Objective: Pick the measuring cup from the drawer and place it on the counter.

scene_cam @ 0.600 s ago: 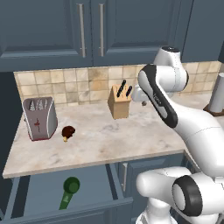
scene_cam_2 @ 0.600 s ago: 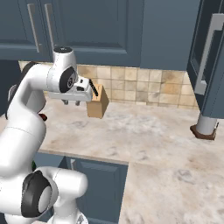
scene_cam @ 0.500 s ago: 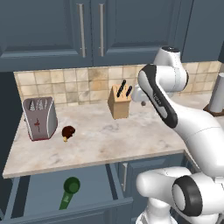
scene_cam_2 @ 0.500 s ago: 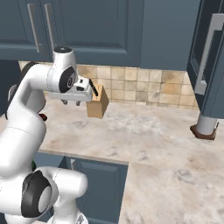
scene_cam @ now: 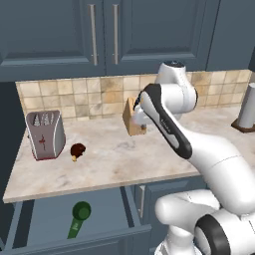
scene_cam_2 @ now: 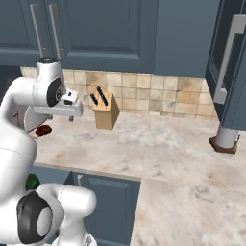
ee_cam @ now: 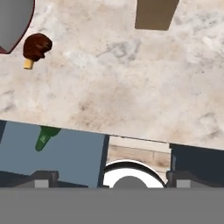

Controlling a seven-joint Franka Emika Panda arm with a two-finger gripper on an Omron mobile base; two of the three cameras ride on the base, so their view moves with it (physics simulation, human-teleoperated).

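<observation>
Counter [scene_cam: 119,159] with toaster [scene_cam: 45,134], knife block [scene_cam: 133,119].

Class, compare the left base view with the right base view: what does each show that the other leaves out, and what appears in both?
Left base view alone: the measuring cup in full, bowl and handle, lying on the floor of the open drawer, and the toaster unobstructed.

Right base view alone: the tall cabinet door with a long metal handle at the right, and the counter running toward the camera.

Both: the knife block, the small brown-red object, the tiled backsplash and the arm.
</observation>
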